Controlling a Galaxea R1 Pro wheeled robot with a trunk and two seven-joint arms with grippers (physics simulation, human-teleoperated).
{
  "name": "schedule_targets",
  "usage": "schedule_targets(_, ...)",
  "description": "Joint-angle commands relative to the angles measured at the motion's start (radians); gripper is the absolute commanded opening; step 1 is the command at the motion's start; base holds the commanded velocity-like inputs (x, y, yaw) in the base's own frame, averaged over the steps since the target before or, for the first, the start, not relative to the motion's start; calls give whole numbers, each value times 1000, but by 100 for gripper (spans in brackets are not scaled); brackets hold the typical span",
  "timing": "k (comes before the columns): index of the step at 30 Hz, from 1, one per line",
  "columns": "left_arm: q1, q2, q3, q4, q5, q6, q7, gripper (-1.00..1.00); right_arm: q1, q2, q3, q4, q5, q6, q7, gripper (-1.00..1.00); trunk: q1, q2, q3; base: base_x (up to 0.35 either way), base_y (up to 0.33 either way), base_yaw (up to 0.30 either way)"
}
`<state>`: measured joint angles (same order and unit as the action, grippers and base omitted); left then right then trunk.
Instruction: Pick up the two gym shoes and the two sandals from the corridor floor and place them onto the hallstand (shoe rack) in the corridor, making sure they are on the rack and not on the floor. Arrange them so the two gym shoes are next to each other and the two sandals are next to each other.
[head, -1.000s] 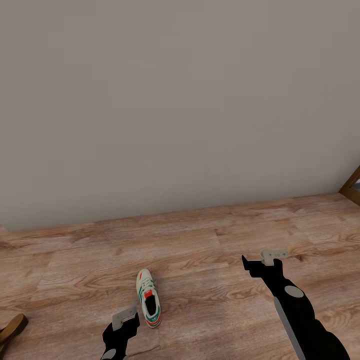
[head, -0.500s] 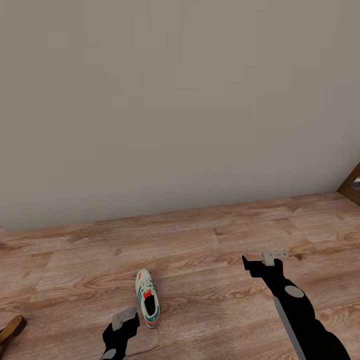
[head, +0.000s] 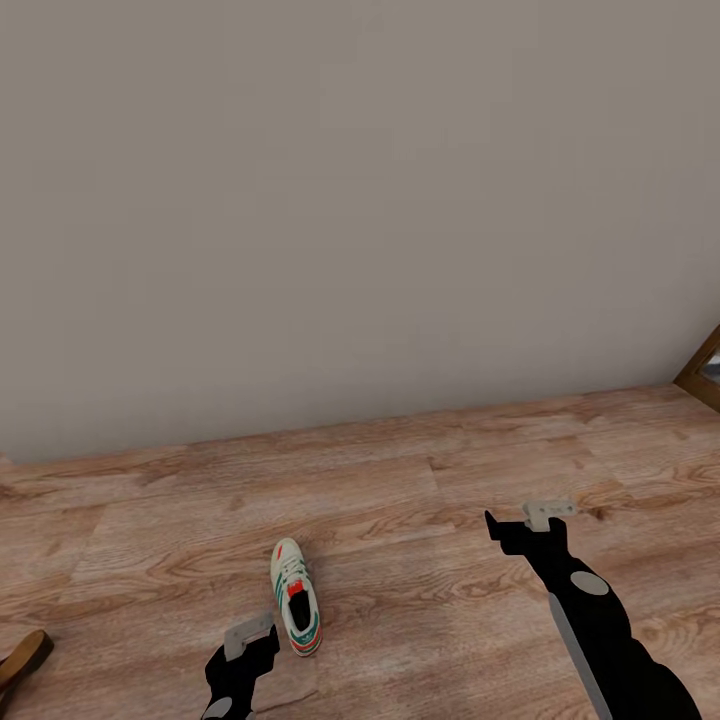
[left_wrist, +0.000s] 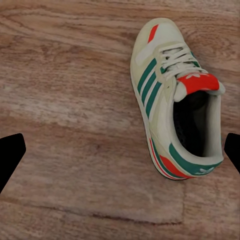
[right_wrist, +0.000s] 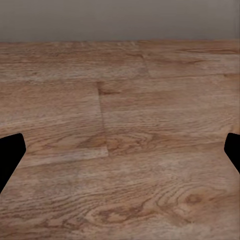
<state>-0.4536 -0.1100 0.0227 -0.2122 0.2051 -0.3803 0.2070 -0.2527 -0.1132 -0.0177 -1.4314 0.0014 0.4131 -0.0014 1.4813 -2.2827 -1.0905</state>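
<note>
Our left gripper (left_wrist: 120, 152) hung over the corridor floor (head: 420, 480) with its two fingertips (left_wrist: 11, 152) spread wide apart at opposite edges of the left wrist view, and it had hold of nothing. Between those tips, though nearer one of them than the other, lay a single gym shoe (left_wrist: 175, 102), sole down on the planks and untouched. In the head view we saw the same left gripper (head: 240, 655) low in front of us, with the gym shoe (head: 296, 596) just beside it toward the right and a little further out. The shoe's long axis ran almost straight away from us toward the wall (head: 360, 200), tilted slightly, with the cream toe pointing toward the wall and the heel with its red patch and teal band pointing back at us. The red-orange tongue and the dark opening faced upward. Our right gripper (head: 520, 520) was held well apart from the shoe, out over bare planks; its fingertips (right_wrist: 11, 155) likewise stood wide apart, with only wood grain between them. At the far left edge of the head view a brown sandal (head: 22, 658) rested on the floor, mostly cut off, so we could not tell which way it pointed. At the far right edge a brown framed object (head: 703, 372) stood near the wall.
</note>
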Motion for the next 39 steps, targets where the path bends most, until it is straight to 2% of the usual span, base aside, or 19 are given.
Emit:
schedule_targets(1,0,0,2,1,3,-4,0,100,0,0,0,-1,0,5,0,100,0,0,-1,0,0,-28)
schedule_targets(24,-1,0,1,0,2,-4,0,100,0,0,-1,-1,-1,6,0,100,0,0,13,0,0,-238)
schedule_targets(39,-14,3,1,-15,1,-5,2,100,0,0,0,-2,-1,6,0,100,57,-105,-33,0,0,-40)
